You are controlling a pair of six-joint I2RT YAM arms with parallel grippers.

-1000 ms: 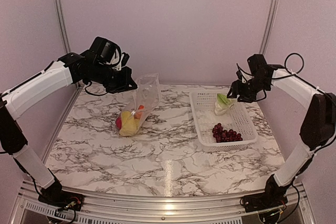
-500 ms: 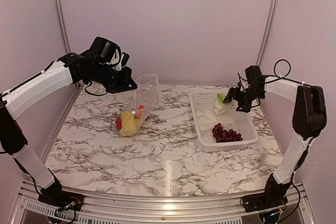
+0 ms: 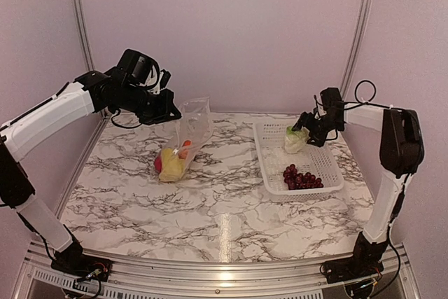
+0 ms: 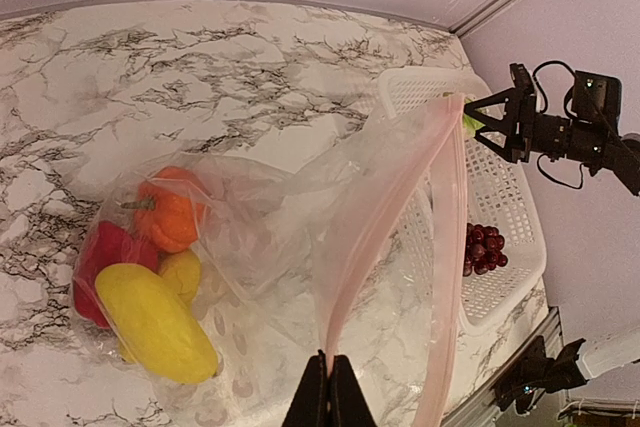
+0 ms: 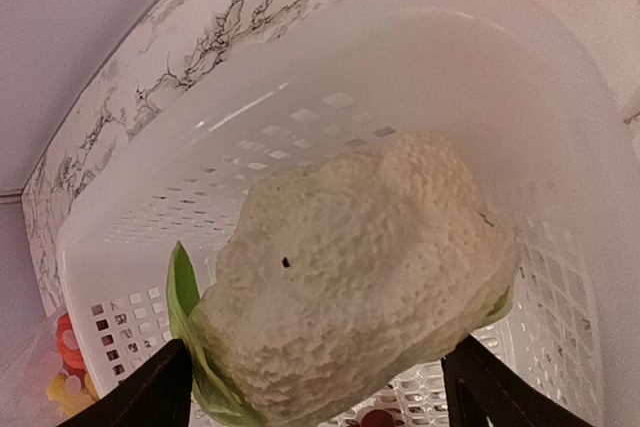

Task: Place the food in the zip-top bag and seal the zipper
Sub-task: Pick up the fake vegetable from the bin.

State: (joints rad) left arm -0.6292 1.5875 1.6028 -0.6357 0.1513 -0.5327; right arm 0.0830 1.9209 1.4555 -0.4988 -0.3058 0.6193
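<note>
The clear zip-top bag [image 3: 194, 125] stands lifted from the table by its mouth. My left gripper [image 3: 170, 112] is shut on the pinkish zipper [image 4: 400, 187], its jaws pinched together [image 4: 328, 365] on the strip. A red pepper [image 4: 100, 252], an orange fruit [image 4: 165, 217] and a yellow piece [image 4: 155, 317] lie in the bag's bottom. The white cauliflower [image 5: 360, 277] with green leaves rests in the basket [image 3: 329, 166]. My right gripper [image 3: 302, 125] is open, one finger on each side of the cauliflower [image 3: 295, 139]. Dark grapes [image 3: 301, 178] lie at the basket's near end.
The white lattice basket [image 5: 400, 77] sits at the right side of the marble table, close to the right wall. Metal frame posts stand at the back corners, and the pink back wall is just behind the bag and basket.
My right gripper has swung left and down to the cauliflower and its fingers have spread wider. The left gripper and the bag have stayed where they were.
</note>
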